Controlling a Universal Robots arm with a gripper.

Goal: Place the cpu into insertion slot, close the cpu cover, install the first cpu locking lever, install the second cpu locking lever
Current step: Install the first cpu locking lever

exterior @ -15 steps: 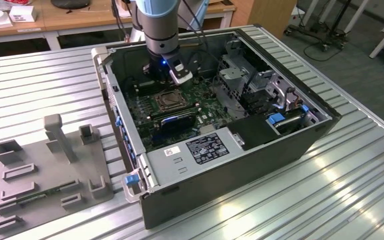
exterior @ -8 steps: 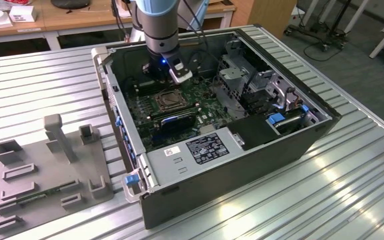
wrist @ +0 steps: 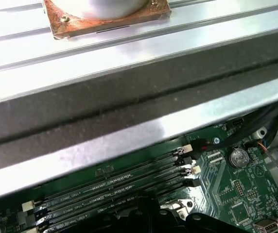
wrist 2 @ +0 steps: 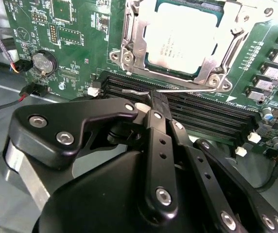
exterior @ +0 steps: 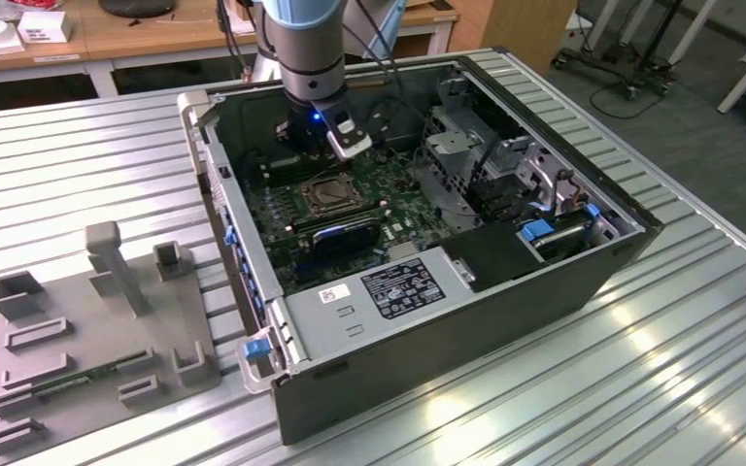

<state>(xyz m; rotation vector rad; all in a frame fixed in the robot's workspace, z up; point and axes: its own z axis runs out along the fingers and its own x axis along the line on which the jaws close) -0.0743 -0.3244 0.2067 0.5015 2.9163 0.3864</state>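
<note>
In the second wrist view the cpu (wrist 2: 182, 36) lies in the insertion slot (exterior: 325, 194), its silvery top showing through the cut-out of the cpu cover (wrist 2: 129, 41). The cover lies flat over the chip. A thin wire locking lever (wrist 2: 187, 89) runs along the socket edge nearest the memory slots, its hooked end pointing towards my fingertips. My gripper (wrist 2: 157, 99) has its black fingers drawn together, tips right at that lever; whether they pinch it I cannot tell. In the exterior view the gripper (exterior: 315, 155) hangs inside the open computer case just behind the socket.
Long black memory slots (wrist 2: 202, 114) lie between the gripper and the socket. A coin battery (wrist 2: 44, 62) sits on the green board. Drive cages (exterior: 477, 165) and a power supply (exterior: 387, 291) crowd the case. A grey fixture plate (exterior: 88, 330) lies at the exterior view's left.
</note>
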